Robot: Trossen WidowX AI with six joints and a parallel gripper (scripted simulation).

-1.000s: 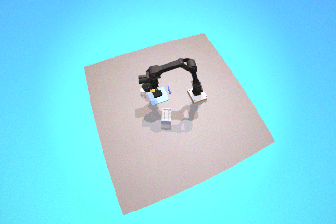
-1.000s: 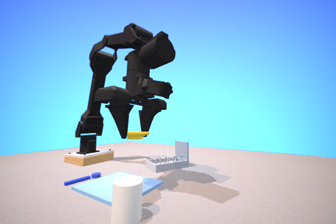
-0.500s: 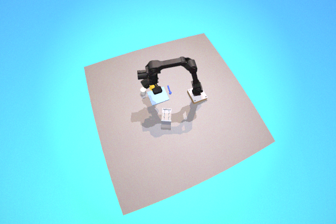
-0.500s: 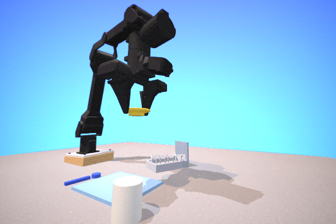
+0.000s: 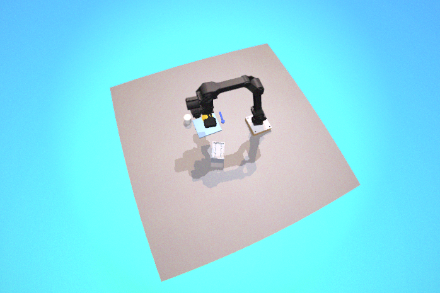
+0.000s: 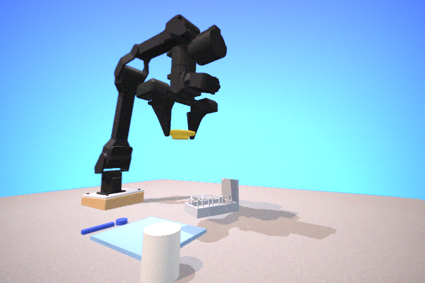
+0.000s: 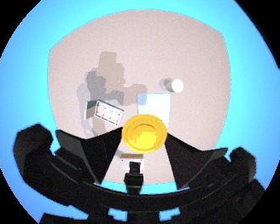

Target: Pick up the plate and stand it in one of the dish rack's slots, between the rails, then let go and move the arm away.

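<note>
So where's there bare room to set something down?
Between the blue spoon and arm base, or beyond the dish rack from the board. Crowded around the board: spoon and white cylinder flank it, gripper and plate above.

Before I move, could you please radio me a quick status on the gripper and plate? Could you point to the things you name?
Gripper (image 6: 180, 136) (image 7: 143, 132) shut on yellow plate (image 6: 181, 134) (image 7: 144, 133). Plate level, aloft, not yet racked. Dish rack (image 5: 217, 157) (image 6: 218, 209) slots hold no plate; nothing seen blocking.
</note>
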